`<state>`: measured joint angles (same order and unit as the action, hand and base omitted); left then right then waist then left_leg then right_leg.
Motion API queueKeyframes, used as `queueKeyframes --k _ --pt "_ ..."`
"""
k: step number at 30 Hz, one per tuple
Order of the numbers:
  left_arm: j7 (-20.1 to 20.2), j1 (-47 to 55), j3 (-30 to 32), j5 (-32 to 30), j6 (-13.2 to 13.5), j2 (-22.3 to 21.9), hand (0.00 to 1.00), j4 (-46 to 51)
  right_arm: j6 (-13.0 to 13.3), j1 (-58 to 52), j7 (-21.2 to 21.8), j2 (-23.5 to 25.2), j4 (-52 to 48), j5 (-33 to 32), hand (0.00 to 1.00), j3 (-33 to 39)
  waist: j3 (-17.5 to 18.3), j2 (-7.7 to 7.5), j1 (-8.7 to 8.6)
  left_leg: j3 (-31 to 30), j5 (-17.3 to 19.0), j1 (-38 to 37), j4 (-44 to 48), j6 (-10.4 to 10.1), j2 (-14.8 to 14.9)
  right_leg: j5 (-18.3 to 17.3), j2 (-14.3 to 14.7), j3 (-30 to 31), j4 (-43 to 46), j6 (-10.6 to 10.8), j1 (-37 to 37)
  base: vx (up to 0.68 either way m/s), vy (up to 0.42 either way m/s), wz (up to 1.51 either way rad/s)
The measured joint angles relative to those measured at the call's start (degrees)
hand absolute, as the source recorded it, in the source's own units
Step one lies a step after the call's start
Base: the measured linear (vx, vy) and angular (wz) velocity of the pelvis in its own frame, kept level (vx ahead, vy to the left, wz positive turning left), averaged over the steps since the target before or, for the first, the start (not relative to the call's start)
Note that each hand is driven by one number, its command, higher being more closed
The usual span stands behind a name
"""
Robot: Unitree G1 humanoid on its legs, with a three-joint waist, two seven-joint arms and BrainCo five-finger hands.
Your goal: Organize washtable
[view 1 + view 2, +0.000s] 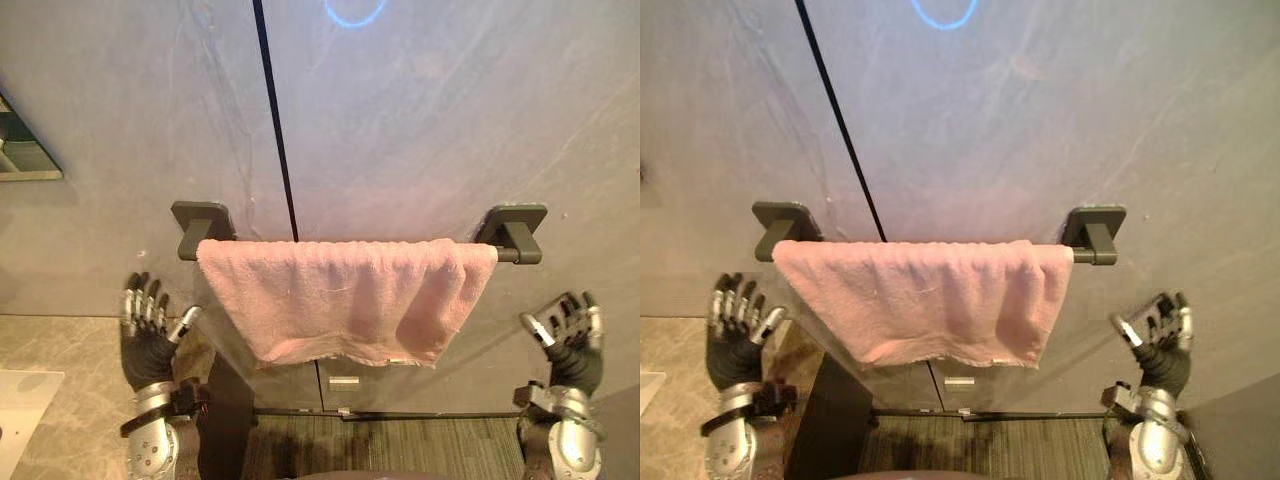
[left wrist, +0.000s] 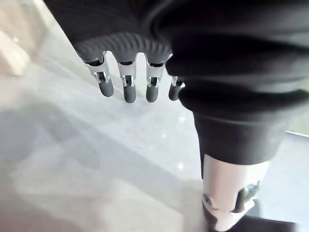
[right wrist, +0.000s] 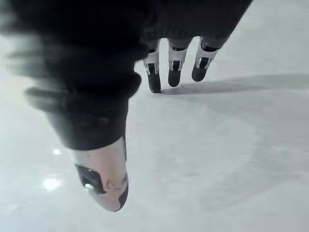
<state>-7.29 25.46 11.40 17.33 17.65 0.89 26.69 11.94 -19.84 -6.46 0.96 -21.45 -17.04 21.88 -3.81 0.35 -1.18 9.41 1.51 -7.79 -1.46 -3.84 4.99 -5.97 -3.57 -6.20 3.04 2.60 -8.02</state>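
A pink towel [image 1: 345, 297] hangs folded over a dark grey towel bar [image 1: 515, 253] that is fixed to the grey stone wall by two brackets. Its lower edge sags towards the right. My left hand [image 1: 148, 330] is raised below the bar's left bracket, a little left of the towel, with its fingers [image 2: 126, 84] straight and nothing in it. My right hand [image 1: 567, 335] is raised below the right bracket, right of the towel, fingers [image 3: 174, 71] relaxed and empty. Neither hand touches the towel.
A marble counter [image 1: 60, 400] with a white basin corner [image 1: 20, 410] lies at the lower left. A mirror edge [image 1: 22, 150] shows on the wall at left. A dark vertical seam [image 1: 272, 110] runs down the wall to the bar. Dark carpet [image 1: 400, 445] lies below.
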Motion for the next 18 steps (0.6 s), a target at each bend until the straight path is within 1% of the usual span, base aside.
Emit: queueKeyframes --k 1,2,4,6,7,9,10,12,13,14,15,16,17,18 --pt "-0.1 -0.4 0.7 0.0 0.5 0.0 0.00 1.2 0.6 0.9 0.1 0.0 -1.3 -0.3 0.00 0.5 0.0 0.02 -0.21 0.0 0.0 -0.1 0.0 0.0 0.0 0.0 0.0 0.0 0.0 0.0 -0.1 -0.02 -0.005 -0.03" --pt "-0.4 -2.1 2.8 0.0 2.0 0.0 0.00 4.1 2.8 3.5 0.4 -0.4 -5.0 -1.2 0.00 1.8 0.1 0.07 -0.96 -0.1 0.0 -0.5 0.1 0.0 -0.1 0.0 0.0 0.0 0.0 0.0 -0.5 -0.03 -0.007 0.01" --pt "-0.5 -4.0 5.2 0.0 3.5 0.0 0.00 6.7 5.2 6.1 0.7 -1.3 -8.6 -2.8 0.00 2.9 0.1 0.14 -1.04 -0.1 0.1 -1.0 0.1 0.1 -0.1 0.0 0.0 0.1 0.0 0.0 -0.8 -0.06 -0.007 -0.02" --pt "-0.5 -5.0 6.7 0.9 4.8 0.2 0.00 9.9 7.5 8.1 2.0 -3.1 -12.0 -6.4 0.00 2.9 0.3 0.30 -1.15 -0.1 0.2 -1.0 0.1 0.1 -0.1 0.0 0.0 0.3 -0.1 0.0 -0.7 -0.06 -0.008 -0.04" --pt "-0.5 -5.3 6.8 1.4 5.3 0.5 0.00 10.9 8.1 8.6 2.7 -3.8 -12.9 -7.7 0.00 2.5 0.3 0.37 -1.16 -0.1 0.2 -1.0 0.1 0.1 -0.1 0.0 0.1 0.3 -0.1 0.0 -0.7 -0.05 -0.013 -0.03" --pt "0.2 -6.1 6.3 4.4 5.6 2.2 0.00 13.9 9.5 10.2 5.8 -6.6 -14.0 -12.6 0.00 -0.1 0.8 0.60 -1.25 -0.2 0.2 -1.1 -0.1 0.1 -0.2 0.0 0.4 0.4 -0.1 0.0 -0.6 -0.04 -0.026 -0.01" --pt "0.8 -6.5 5.9 5.3 5.8 3.1 0.00 14.8 9.6 10.8 6.6 -7.6 -14.1 -14.1 0.00 -1.3 0.9 0.68 -1.24 -0.2 0.2 -1.2 -0.2 0.1 -0.2 0.0 0.5 0.4 -0.1 0.0 -0.6 0.00 0.000 0.00" --pt "4.0 -7.7 2.1 10.0 6.4 6.5 0.00 18.2 10.1 12.6 10.0 -10.9 -15.2 -19.2 0.00 -6.0 1.4 0.92 -1.20 -0.2 0.2 -1.2 -0.2 0.1 -0.4 0.0 0.5 0.4 -0.1 0.0 -0.7 0.00 0.000 0.00" --pt "5.1 -8.2 0.8 11.2 6.5 7.7 0.00 19.2 10.2 13.4 10.9 -12.0 -15.6 -20.6 0.00 -8.1 1.4 1.02 -1.21 -0.3 0.2 -1.2 -0.2 0.1 -0.5 0.0 0.5 0.3 -0.1 0.0 -0.7 0.00 0.000 0.00" --pt "7.3 -9.2 -1.1 13.6 6.5 9.5 0.00 20.3 10.2 14.8 13.0 -13.7 -15.7 -23.4 0.00 -11.6 1.5 1.12 -1.21 -0.3 0.2 -1.2 -0.2 0.1 -0.5 0.0 0.5 0.3 -0.1 0.0 -0.7 0.00 0.000 0.00" --pt "8.4 -9.7 -2.0 14.7 6.6 10.6 0.00 20.8 10.1 15.5 14.1 -14.6 -15.7 -24.8 0.00 -13.6 1.5 1.15 -1.22 -0.3 0.2 -1.2 -0.2 0.1 -0.5 0.0 0.5 0.3 -0.1 0.0 -0.7 0.00 0.000 0.00" --pt "10.8 -10.9 -4.7 17.0 6.8 12.9 0.00 21.3 10.1 16.5 16.3 -16.4 -15.8 -27.7 0.00 -18.0 1.6 1.14 -1.18 -0.5 0.2 -1.2 -0.2 0.1 -0.5 0.0 0.5 0.2 -0.1 0.0 -0.8 0.00 0.000 0.00" --pt "12.1 -11.6 -7.9 18.9 6.8 14.6 0.00 21.3 9.9 17.2 17.6 -17.9 -15.8 -29.9 0.00 -22.2 1.6 1.13 -1.17 -0.5 0.2 -1.2 -0.2 0.1 -0.5 0.0 0.5 0.2 -0.1 0.0 -0.8 0.00 0.000 0.00" --pt "13.3 -11.8 -10.0 20.7 6.5 15.5 0.00 21.2 9.5 17.5 18.7 -18.8 -15.8 -31.5 0.00 -24.9 1.6 1.11 -1.17 -0.5 0.2 -1.2 -0.2 0.1 -0.5 0.0 0.5 0.2 -0.1 0.0 -0.9 0.00 0.000 0.00"
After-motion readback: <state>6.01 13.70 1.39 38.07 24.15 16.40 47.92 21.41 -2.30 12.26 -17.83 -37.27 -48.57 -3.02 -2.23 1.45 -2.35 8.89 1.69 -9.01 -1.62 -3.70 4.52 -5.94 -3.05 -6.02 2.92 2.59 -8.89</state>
